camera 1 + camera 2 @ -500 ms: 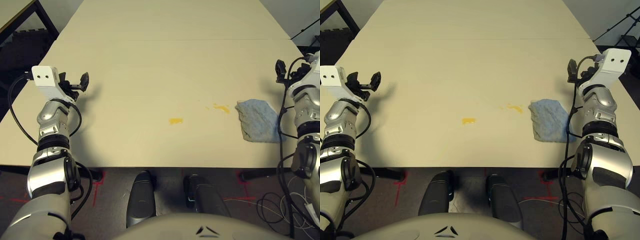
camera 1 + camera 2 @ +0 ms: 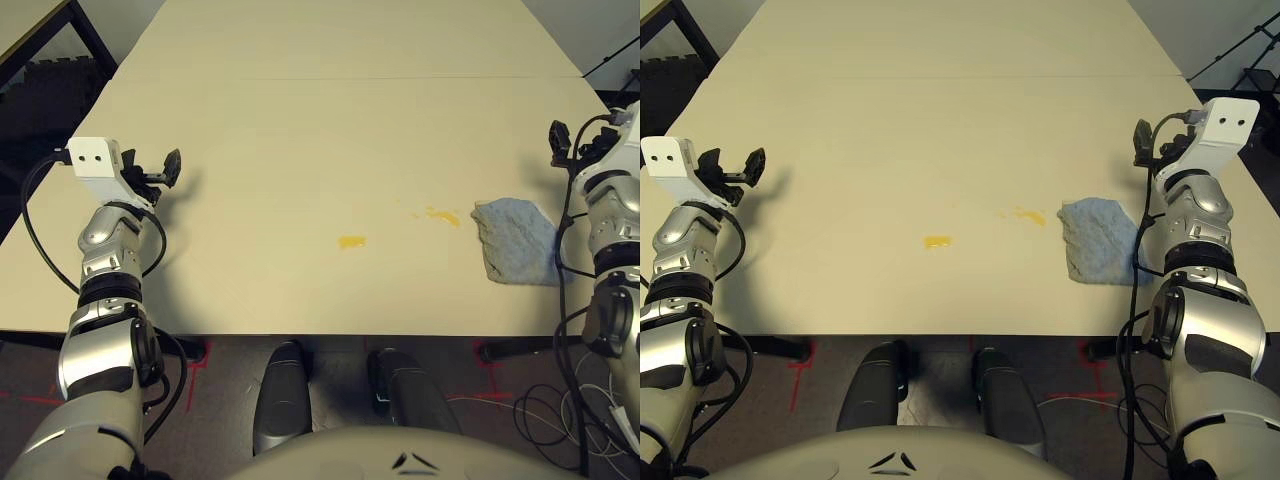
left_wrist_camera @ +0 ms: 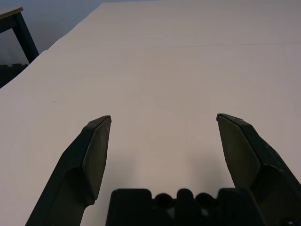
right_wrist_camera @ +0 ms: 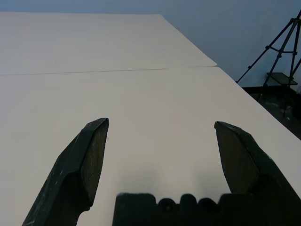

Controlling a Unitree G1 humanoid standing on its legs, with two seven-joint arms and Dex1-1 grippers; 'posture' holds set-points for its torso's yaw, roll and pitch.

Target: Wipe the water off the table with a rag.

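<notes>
Rag (image 2: 1098, 240) lies beside water (image 2: 937, 241); both pincers (image 3: 162, 141) (image 4: 160, 143) gape wide, empty.

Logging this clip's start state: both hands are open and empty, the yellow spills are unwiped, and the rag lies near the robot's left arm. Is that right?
Not quite. The rag lies by the right arm, just before the right hand, as the right eye view shows. The rest holds: that hand and the left hand are open and empty, and the water is unwiped.

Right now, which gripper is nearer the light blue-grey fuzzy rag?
Right. The right gripper hovers just beyond the light blue-grey fuzzy rag, open; the left gripper hangs across the table, open.
</notes>
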